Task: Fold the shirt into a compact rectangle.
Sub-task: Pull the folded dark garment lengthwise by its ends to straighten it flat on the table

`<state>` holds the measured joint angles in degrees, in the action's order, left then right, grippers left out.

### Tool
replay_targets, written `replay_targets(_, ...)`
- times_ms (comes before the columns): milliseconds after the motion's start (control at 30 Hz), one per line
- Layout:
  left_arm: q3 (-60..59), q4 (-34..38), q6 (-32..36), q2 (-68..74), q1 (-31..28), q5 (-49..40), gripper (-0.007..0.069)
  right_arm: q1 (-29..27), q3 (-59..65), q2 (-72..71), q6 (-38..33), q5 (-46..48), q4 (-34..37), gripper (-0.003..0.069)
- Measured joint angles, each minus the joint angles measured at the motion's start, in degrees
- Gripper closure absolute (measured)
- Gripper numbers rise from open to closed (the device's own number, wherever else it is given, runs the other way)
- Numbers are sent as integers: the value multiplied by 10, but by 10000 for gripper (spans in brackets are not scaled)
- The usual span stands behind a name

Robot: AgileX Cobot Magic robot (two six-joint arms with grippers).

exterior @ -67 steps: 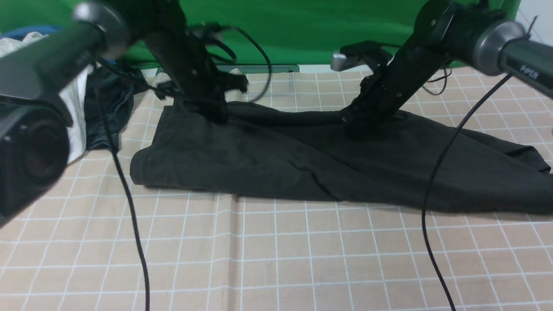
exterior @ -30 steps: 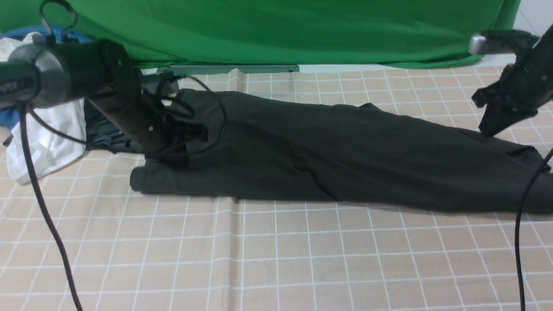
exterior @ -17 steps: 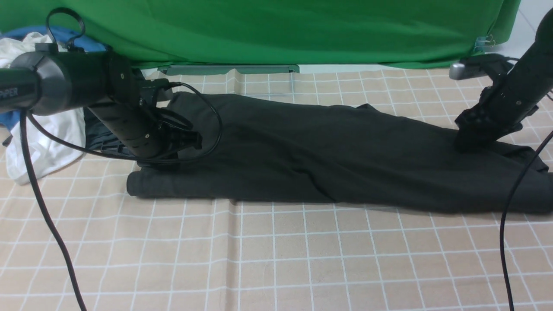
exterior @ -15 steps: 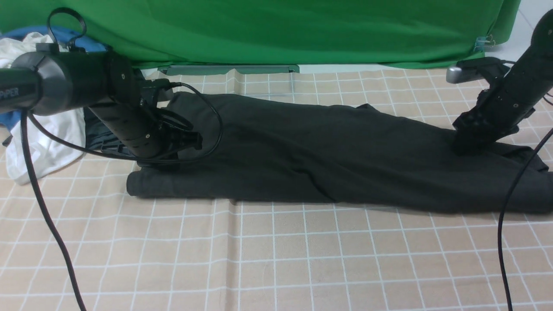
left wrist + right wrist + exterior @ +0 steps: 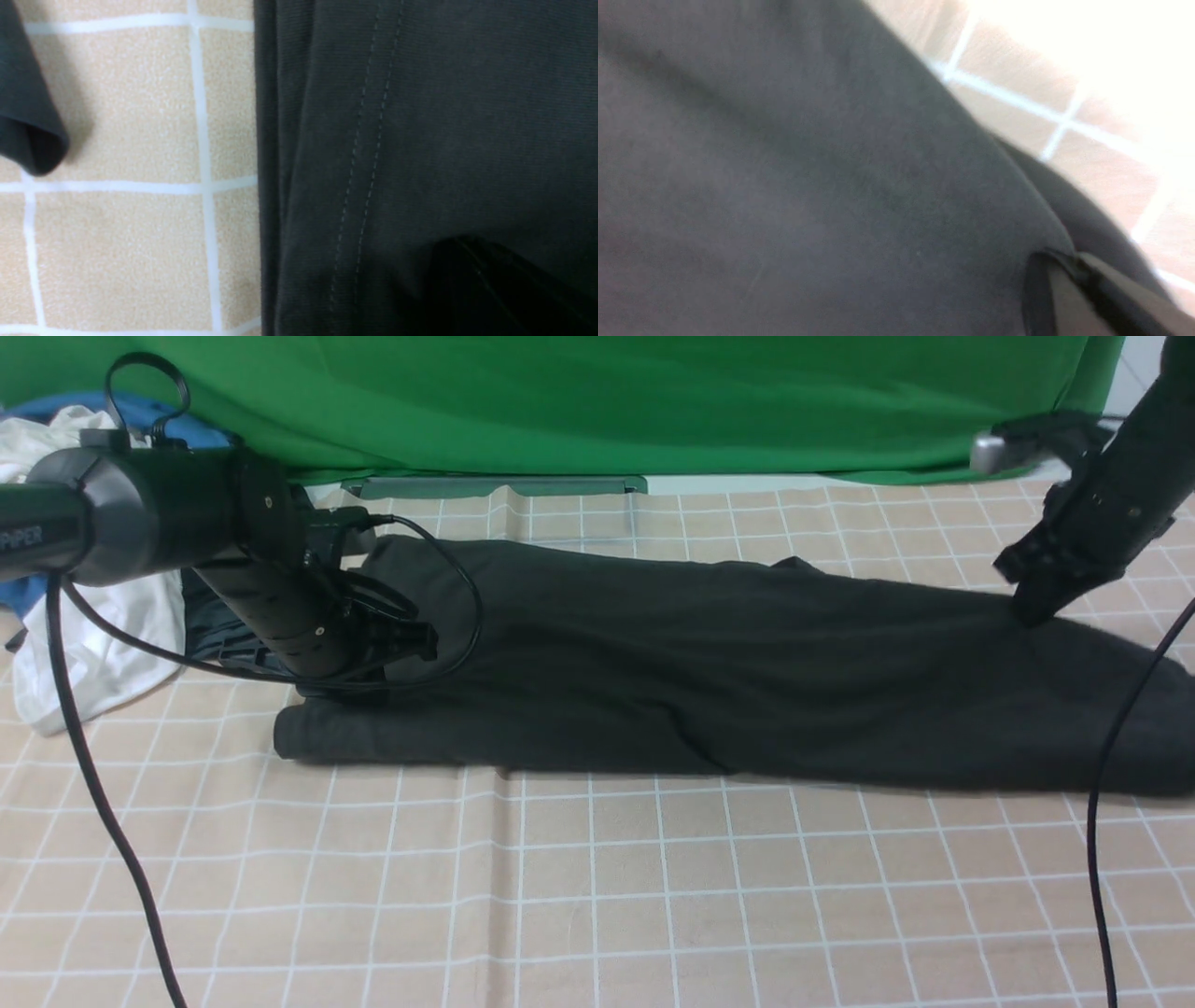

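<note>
On checked cloth, long matte black shirt, right gripper pinching its edge, left gripper jaws unclear.

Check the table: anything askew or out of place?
The black shirt lies as a long slanted band, not squared, its right end tented up at the right tool. A heap of other clothes sits beside its left end.
</note>
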<state>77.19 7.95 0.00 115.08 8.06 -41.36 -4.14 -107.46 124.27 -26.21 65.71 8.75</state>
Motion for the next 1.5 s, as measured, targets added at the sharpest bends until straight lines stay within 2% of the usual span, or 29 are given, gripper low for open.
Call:
replay_targets(367, 0, 7, 8, 0, 0, -4, 606, -7, -7, 34, 15, -57, -12, 589)
replay_targets(467, 0, 7, 12, 0, 0, -6, 606, -9, -7, 50, 30, -85, -29, 520)
replay_targets(500, 0, 7, 13, -1, 0, -6, 606, -12, -7, 52, 46, -90, -40, 437)
replay_targets(533, 1, 7, 14, -1, 0, -8, 606, -13, -7, 53, 55, -89, -49, 403)
replay_targets(567, 1, 6, 14, -5, 0, -13, 606, -14, -9, 48, 70, -83, -66, 312)
replay_targets(667, 1, 3, 14, -26, 0, -23, 606, -14, -16, 23, 98, -45, -95, 241)
replay_targets(700, 1, 2, 14, -28, 0, -23, 606, -14, -17, 23, 98, -42, -97, 242)
replay_targets(767, 1, 1, 14, -59, 0, -17, 606, -14, -17, -12, 118, -7, -113, 302)
replay_targets(867, 4, 1, 0, -90, -2, -13, 606, -18, -10, -55, 123, 21, -117, 513)
replay_targets(967, 5, -1, -24, -103, -17, -1, 606, -27, 20, -89, 123, 28, -117, 610)
replay_targets(1067, 10, 8, -42, -104, -41, 13, 606, -31, 62, -114, 123, 30, -109, 620)
replay_targets(1267, 63, 35, -18, -70, -58, 32, 601, -32, 125, -140, 107, -1, -43, 620)
replay_targets(1400, 137, 40, 0, -8, -57, 33, 537, -32, 150, -142, 87, -31, 21, 620)
replay_targets(1500, 194, 40, 17, 47, -57, 31, 440, -29, 153, -142, 79, -38, 41, 620)
